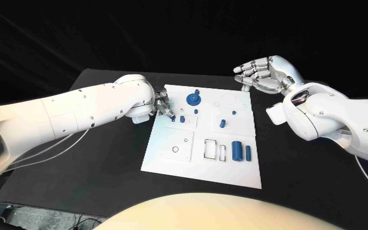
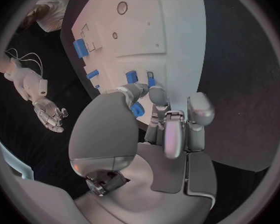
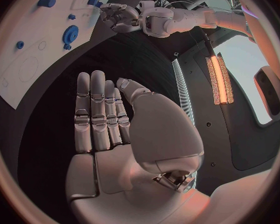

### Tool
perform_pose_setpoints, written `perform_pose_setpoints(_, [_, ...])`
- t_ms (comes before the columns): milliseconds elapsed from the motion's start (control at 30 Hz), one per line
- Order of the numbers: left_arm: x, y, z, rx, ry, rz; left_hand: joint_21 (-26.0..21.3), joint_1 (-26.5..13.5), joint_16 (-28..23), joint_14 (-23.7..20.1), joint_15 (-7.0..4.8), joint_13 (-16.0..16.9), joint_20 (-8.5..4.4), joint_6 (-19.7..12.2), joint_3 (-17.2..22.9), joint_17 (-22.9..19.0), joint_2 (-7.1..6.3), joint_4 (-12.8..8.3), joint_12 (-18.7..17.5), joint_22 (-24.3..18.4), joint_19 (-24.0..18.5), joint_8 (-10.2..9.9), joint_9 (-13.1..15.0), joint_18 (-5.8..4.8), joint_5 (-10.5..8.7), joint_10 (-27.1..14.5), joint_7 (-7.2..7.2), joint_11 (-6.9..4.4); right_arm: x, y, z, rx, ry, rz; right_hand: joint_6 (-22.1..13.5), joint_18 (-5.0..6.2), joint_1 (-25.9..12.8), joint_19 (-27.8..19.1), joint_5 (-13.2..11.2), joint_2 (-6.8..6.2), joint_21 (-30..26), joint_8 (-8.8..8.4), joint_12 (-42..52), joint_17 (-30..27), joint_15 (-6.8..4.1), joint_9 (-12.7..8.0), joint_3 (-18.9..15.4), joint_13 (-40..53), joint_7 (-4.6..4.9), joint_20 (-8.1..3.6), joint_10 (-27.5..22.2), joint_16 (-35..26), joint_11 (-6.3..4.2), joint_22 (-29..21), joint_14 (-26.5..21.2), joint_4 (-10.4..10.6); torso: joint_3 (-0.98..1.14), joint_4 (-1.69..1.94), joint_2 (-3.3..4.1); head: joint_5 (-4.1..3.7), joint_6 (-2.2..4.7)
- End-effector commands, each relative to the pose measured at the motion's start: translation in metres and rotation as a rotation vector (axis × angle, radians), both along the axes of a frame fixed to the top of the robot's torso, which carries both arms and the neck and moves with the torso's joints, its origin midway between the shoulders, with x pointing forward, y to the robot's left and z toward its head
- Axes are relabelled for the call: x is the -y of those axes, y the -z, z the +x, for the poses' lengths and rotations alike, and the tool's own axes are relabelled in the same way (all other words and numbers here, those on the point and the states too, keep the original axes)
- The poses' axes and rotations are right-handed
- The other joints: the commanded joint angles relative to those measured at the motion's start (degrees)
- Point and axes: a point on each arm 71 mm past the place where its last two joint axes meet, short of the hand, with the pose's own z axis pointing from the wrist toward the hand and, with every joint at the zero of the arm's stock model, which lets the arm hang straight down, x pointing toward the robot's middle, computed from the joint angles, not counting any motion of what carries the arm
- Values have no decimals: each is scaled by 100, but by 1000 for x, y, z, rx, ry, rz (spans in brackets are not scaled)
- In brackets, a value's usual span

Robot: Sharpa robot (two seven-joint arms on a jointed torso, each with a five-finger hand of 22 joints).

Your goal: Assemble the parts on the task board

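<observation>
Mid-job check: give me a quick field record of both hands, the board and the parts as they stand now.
left hand: at the task board's left edge, fingers at a small blue part; grip unclear
right hand: raised beyond the board's far right corner, fingers apart, holding nothing
task board: white, flat on the black table
blue round part: near the far edge
blue cylinder: lying near the right edge

You are looking at a robotics lab or test cell: a black table (image 1: pixel 92 177) backed by black drapes (image 1: pixel 184 23), a white task board (image 1: pixel 206 155) with blue parts, and a glowing strip light (image 3: pixel 218 78) on a dark wall panel.
</observation>
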Motion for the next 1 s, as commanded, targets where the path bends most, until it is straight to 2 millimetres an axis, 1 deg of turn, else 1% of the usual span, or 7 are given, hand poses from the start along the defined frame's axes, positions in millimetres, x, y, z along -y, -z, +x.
perform_pose_setpoints(33, [1, 2, -2, -27, 29, 31, 38, -8, 32, 458, -46, 22, 10, 251, 913, 952, 8, -910, 15, 6, 45, 20, 0, -75, 15, 55, -219, -1, -2, 0, -1, 3, -18, 2, 3, 18, -21, -15, 30, 45, -24, 38, -12, 9, -4, -9, -13, -8, 39, 18, 33, -38, -1, 5, 53, 9, -3, -4, 2, 8, 1])
perform_pose_setpoints(133, [1, 3, -3, -32, 33, 35, 40, -11, 33, 459, -47, 29, 9, 254, 914, 953, 6, -913, 20, 9, 47, 20, 0, -76, 15, 60, -220, -2, -2, 0, -1, 3, -17, 2, 3, 18, -21, -15, 30, 45, -24, 38, -12, 9, -4, -9, -13, -8, 39, 18, 33, -38, -1, 5, 53, 9, 2, -1, 3, 4, 1])
perform_pose_setpoints(300, [2, 3, -3, -38, 39, 38, 40, -19, 34, 459, -48, 43, 8, 264, 919, 956, 0, -922, 30, 7, 45, 20, 0, -75, 14, 73, -223, -4, -2, 0, -1, 3, -17, 2, 3, 18, -21, -15, 30, 45, -24, 38, -12, 9, -4, -9, -13, -8, 39, 18, 33, -38, -1, 5, 53, 9, 4, 1, 2, 9, 1])
perform_pose_setpoints(533, [3, 3, -4, -41, 42, 37, 40, -19, 34, 459, -48, 43, 8, 264, 919, 956, 0, -922, 30, 7, 45, 20, 0, -75, 14, 73, -223, -4, -2, 0, 0, 2, -17, 2, 0, 18, -28, -17, 45, 48, -25, 37, -11, 16, -4, -10, -12, -15, 38, 19, 31, -47, -1, 6, 56, 12, -1, -1, 2, 11, 1])
perform_pose_setpoints(900, [4, 4, -5, -53, 49, 39, 41, -27, 35, 460, -49, 67, 7, 272, 924, 957, -3, -929, 45, 6, 43, 20, 0, -75, 14, 88, -225, -7, -2, 1, 0, 2, -17, 3, 0, 18, -28, -17, 45, 48, -25, 37, -11, 16, -4, -10, -12, -15, 38, 19, 31, -47, -1, 6, 56, 12, 1, 0, 7, 5, 1])
perform_pose_setpoints(1000, [5, 4, -5, -60, 52, 39, 43, -76, 39, 462, -50, 111, 5, 291, 917, 965, -14, -927, 73, 10, 42, 19, -1, -77, 8, 120, -229, -8, -2, 1, -1, 2, -18, 3, 0, 18, -28, -17, 45, 48, -25, 37, -11, 16, -4, -10, -12, -15, 38, 19, 31, -47, -1, 6, 56, 12, -2, -2, 4, 7, 1])
